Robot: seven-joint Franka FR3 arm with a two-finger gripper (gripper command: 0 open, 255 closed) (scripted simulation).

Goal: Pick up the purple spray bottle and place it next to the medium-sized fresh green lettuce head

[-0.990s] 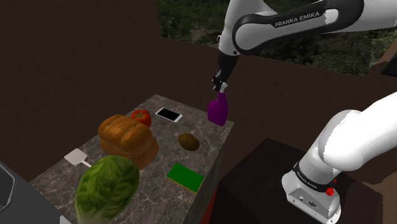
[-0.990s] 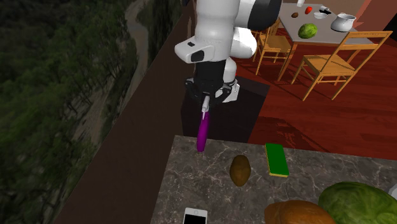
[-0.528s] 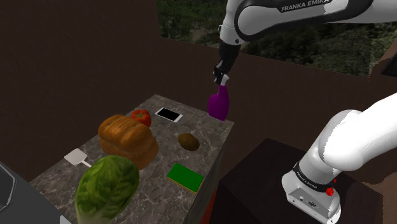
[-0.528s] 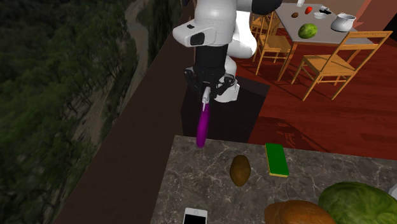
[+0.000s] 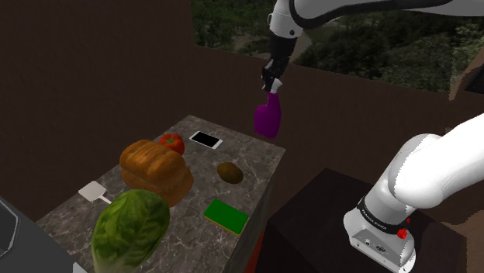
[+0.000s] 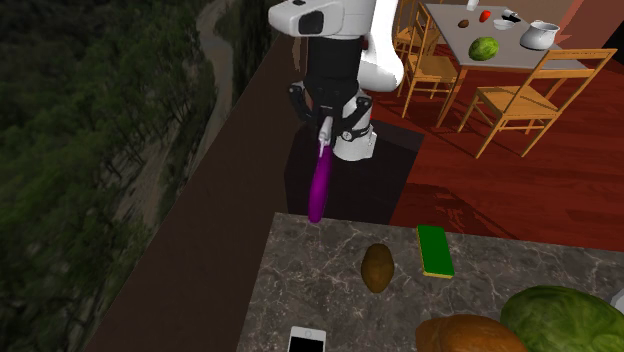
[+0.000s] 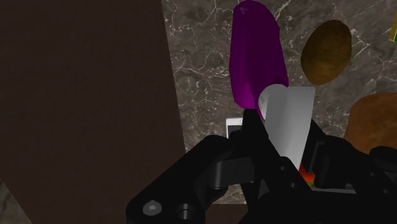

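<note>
You're holding the purple spray bottle [image 5: 267, 120] by its white sprayer head [image 7: 286, 118]. The gripper [image 5: 271, 83] fingers are pinching that head from both sides, and the purple body is hanging straight down below them. Its long axis is running near upright, base lowest.

The bottle is hanging in the air, over the far corner of the marble counter [image 5: 194, 198] at the shoulder view's upper right, base clear of the stone. The wrist view is putting it by the counter's edge, with the phone [image 5: 205, 139] and the potato [image 5: 229, 172] close under it.

The relation that matters: the lettuce head [image 5: 130, 229] is sitting at the opposite end of the counter, toward the shoulder view's lower left, well apart from the fingers. So you're looking at a diagonal carry down the counter's length. The bread loaf [image 5: 155, 169] is sitting just beside the lettuce on the far side, and the green pad [image 5: 226, 215] is lying near it on the stand side. My read is that the bare stone between the pad and the lettuce is the likely drop spot.

Against a second ago, the gripper and bottle are riding higher, with barely any sideways travel. The bottle's base was level with the counter corner then. Nothing else on the counter is showing any shift.
</note>
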